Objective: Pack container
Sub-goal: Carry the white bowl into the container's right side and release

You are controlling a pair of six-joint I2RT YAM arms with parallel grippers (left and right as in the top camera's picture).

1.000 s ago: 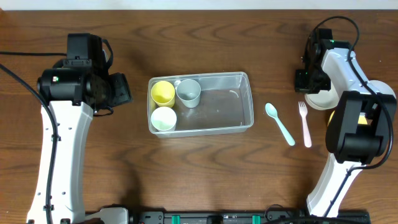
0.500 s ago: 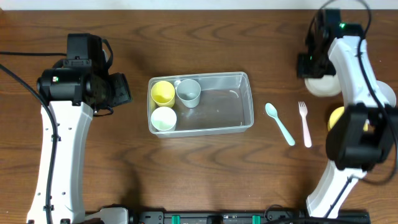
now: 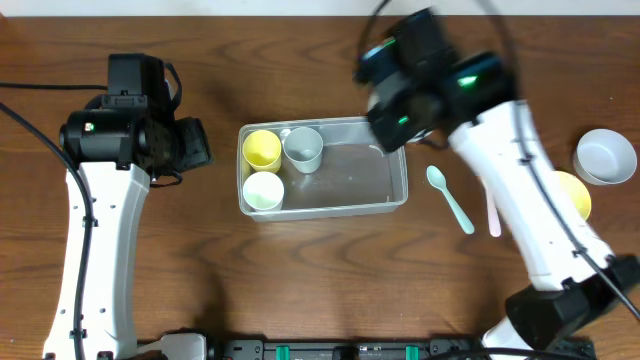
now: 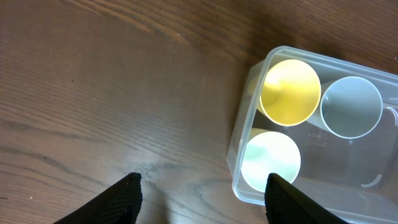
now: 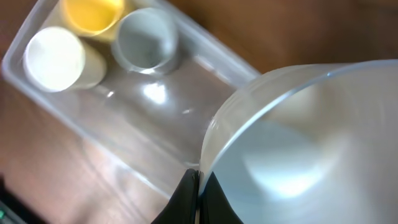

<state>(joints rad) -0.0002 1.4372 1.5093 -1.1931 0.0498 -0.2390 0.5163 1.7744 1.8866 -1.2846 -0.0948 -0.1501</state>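
Observation:
The clear rectangular container (image 3: 350, 180) lies mid-table. Its left end holds a yellow cup (image 3: 262, 149), a grey-blue cup (image 3: 303, 147) and a pale green cup (image 3: 264, 190). My right gripper (image 5: 198, 193) is shut on the rim of a pale bowl (image 5: 311, 143) and holds it above the container's (image 5: 161, 112) bare right end. In the overhead view the right arm (image 3: 420, 75) is blurred and hides that bowl. My left gripper (image 4: 202, 186) is open and empty above the wood, left of the container (image 4: 239, 149).
A light blue spoon (image 3: 450, 198) and a pink fork (image 3: 493, 215), partly under the right arm, lie right of the container. A grey-white bowl (image 3: 605, 155) and a yellow bowl (image 3: 572, 195) sit at the far right.
My right arm has swung from the far right to above the container's right end, with a pale bowl in its jaws. The left arm has not moved.

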